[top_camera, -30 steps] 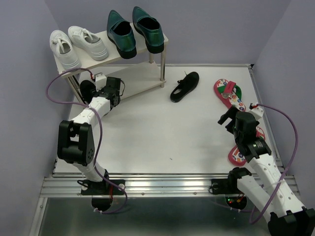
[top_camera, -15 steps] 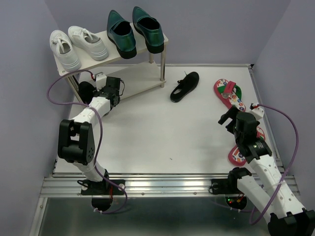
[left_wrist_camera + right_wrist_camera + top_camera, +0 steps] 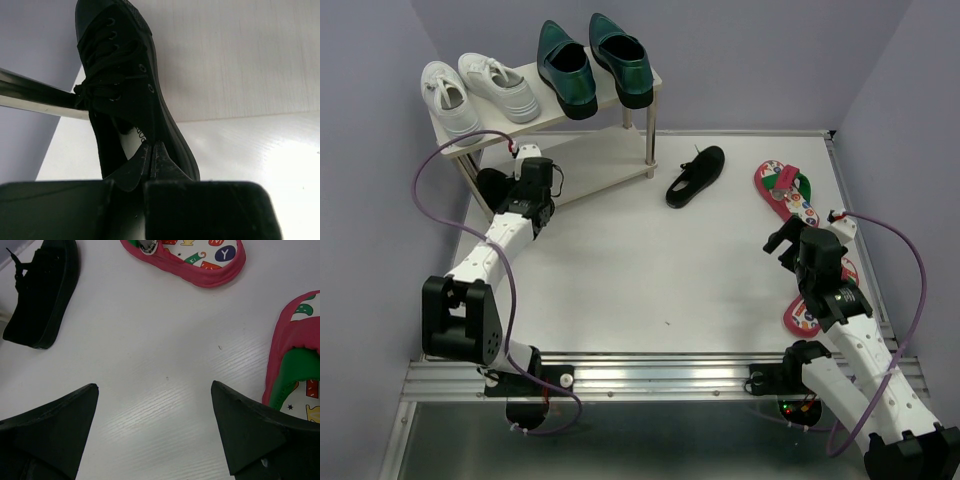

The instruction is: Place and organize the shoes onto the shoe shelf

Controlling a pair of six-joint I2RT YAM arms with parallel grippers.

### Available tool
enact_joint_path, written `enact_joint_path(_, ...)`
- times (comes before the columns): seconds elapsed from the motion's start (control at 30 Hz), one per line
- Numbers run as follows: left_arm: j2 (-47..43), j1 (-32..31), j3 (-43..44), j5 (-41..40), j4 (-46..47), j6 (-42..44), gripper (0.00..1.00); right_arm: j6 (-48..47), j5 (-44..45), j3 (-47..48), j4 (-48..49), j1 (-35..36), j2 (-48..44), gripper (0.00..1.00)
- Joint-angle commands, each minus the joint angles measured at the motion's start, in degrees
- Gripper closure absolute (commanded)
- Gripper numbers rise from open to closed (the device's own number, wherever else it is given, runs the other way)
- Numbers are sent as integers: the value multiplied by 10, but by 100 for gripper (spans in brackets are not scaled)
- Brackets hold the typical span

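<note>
left gripper (image 3: 152, 156): pinched narrow on the heel-side wall of the black shoe (image 3: 120, 75).
black shoe: at the table's 10 o'clock, under the top board of the shoe shelf (image 3: 605, 160), at the left end of the lower tier. In the wrist view its long axis runs 6 to 12, toe at 12.
right gripper (image 3: 154, 386): fingers spread wide, holding nothing, at 4 o'clock.
second black shoe (image 3: 696, 175): on the table, axis 1 to 7.
flip-flop (image 3: 785, 190): axis 11 to 5.

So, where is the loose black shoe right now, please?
Top view: the loose black shoe lies on the table, right of the shelf, left of the far flip-flop.
</note>
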Motion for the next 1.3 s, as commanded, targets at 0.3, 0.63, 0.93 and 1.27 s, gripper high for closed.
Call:
enact_joint_path(0.3, -12, -43, 3, -17, 80, 133, 100, 1, 2, 1, 26, -1, 0, 0)
enact_joint_path(0.63, 32, -63, 14, -77, 45, 81, 100, 2, 6, 2, 20, -1, -10, 0)
enact_joint_path(0.93, 91, -58, 74, -78, -45, -18, 44, 2, 9, 7, 10, -1, -16, 0)
enact_joint_path(1.27, 62, -58, 71, -32, -91, -89, 39, 1, 6, 10, 7, -1, -16, 0)
